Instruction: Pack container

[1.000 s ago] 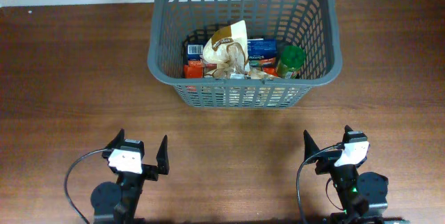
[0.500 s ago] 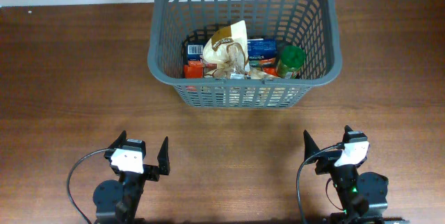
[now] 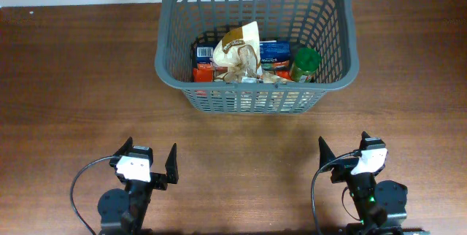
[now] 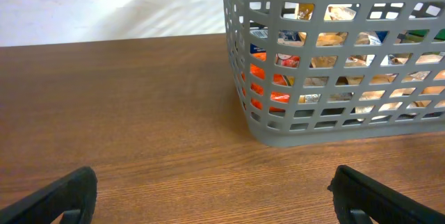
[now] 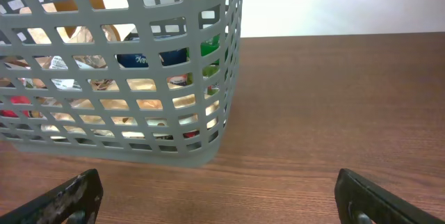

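Container: a dark grey basket (image 3: 252,101) stands upright on the far middle of the table (image 3: 73,82), well apart from both arms.
Contents: a tan crumpled bag (image 3: 237,51) lies on top near the middle; a blue box (image 3: 276,49) sits just to its right; a green-lidded jar (image 3: 305,61) stands at the right end; an orange packet (image 3: 202,72) shows at the left end. Other items below are too hidden to name.
Left gripper (image 3: 149,147): jaws spread wide, nothing between them, low over the near left of the table, pointing toward the basket.
Right gripper (image 3: 343,141): jaws spread wide, nothing held, low over the near right of the table.
Goods outside the basket: none in any view.
Done, by judgement: the groceries in view are all inside the walls.
Left, by judgement: little or nothing; with both arms parked and unloaded, packing looks complete.
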